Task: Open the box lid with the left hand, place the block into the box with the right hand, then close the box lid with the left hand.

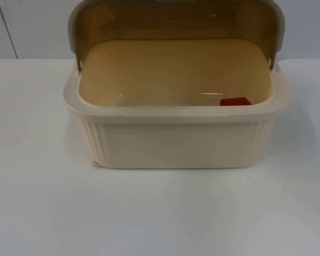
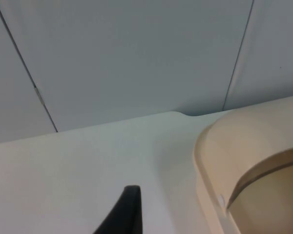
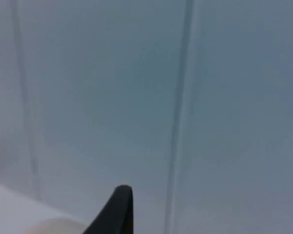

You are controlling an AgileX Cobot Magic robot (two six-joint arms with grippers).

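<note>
My left gripper (image 2: 129,214) hangs beside the box (image 1: 173,144), its raised lid (image 1: 176,21) nearer it than the right gripper (image 3: 118,214). The block (image 1: 235,101) lies inside. I cannot tell either gripper's opening.

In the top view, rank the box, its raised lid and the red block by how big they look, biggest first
1. The cream box, widest and tallest in the top view.
2. The lid, raised open behind it; nearly as wide, but its upper edge is cut off by the picture, so its full size is unsure.
3. The red block, smallest by far, lying inside the box.
</note>
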